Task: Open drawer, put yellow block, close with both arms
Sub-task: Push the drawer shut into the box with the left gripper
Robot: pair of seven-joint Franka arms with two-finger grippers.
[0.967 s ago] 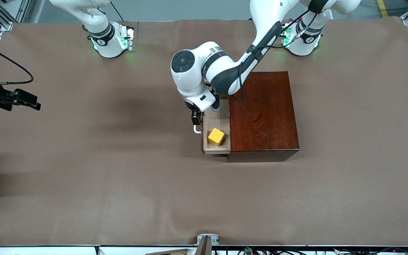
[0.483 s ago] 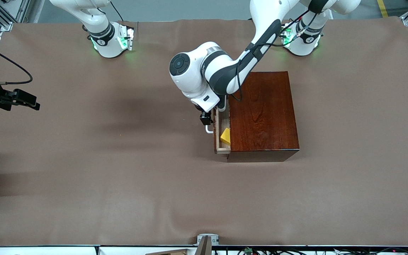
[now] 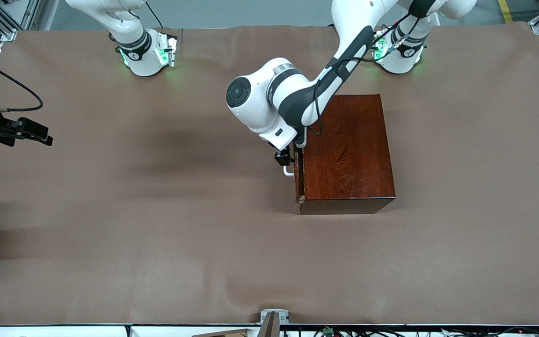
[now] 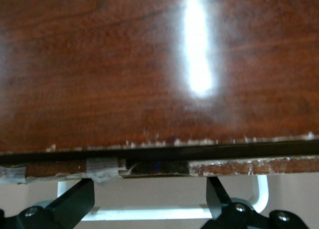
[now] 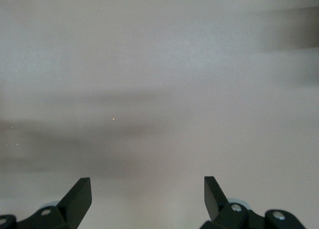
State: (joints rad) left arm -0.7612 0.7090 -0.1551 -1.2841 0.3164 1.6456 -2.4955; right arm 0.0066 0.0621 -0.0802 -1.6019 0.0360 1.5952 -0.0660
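Right gripper [image 5: 144, 199] at the right arm's end of the table, fingers spread wide over bare cloth [image 3: 157, 234], waiting. Left gripper [image 3: 284, 160] at the handle [image 3: 288, 171], fingers apart astride the white bar, none seen pinching it. Drawer [image 3: 299, 178] pushed almost flush into the box [image 3: 349, 150]; block hidden.

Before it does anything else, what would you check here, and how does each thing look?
1. Drawer fully shut: not ok, a thin gap shows at the wooden box.
2. Yellow block inside: cannot tell, it is hidden.
3. Left gripper at the handle: ok, fingers spread, pushing it.
4. Right gripper out of the way: ok, open over bare table, waiting.
5. Box sitting flat: ok.
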